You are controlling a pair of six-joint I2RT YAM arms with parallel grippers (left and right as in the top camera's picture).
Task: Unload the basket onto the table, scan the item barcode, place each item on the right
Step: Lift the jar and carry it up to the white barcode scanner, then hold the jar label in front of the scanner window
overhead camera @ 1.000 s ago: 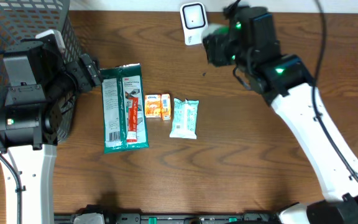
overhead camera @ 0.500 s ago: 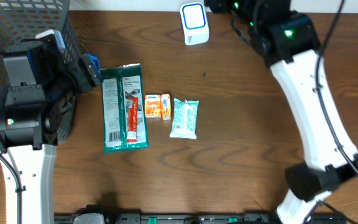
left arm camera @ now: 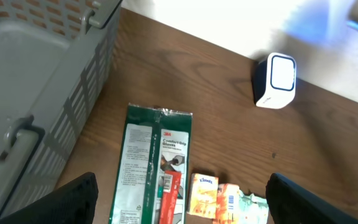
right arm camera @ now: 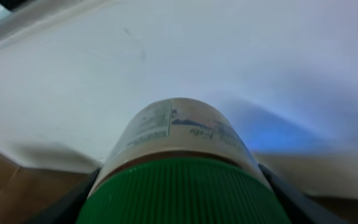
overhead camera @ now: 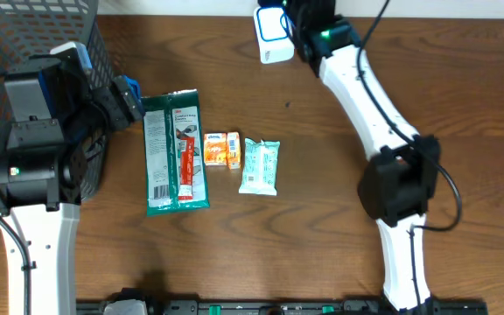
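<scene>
**At the far edge of the worktop, a bottle gripped beside the scanner**

The right claw [right arm camera: 178, 208] is clamped on a bottle [right arm camera: 176, 140] with a ribbed green cap [right arm camera: 182, 193] and a pale printed label. Its dark fingers [right arm camera: 67, 205] press in from either side. The right arm [overhead camera: 366, 96] reaches to the far edge, its end just beside the white scanner [overhead camera: 272, 33], so the bottle sits there, facing a white wall with a blue glow.

The left claw [left arm camera: 182, 199] hovers with its jaws wide apart and nothing between them, near the grey basket [overhead camera: 24, 35]. Below it lies a green glove packet [overhead camera: 176, 150]. Next in the row are a small orange box [overhead camera: 221, 149] and a pale blue tissue pack [overhead camera: 259, 166].
</scene>
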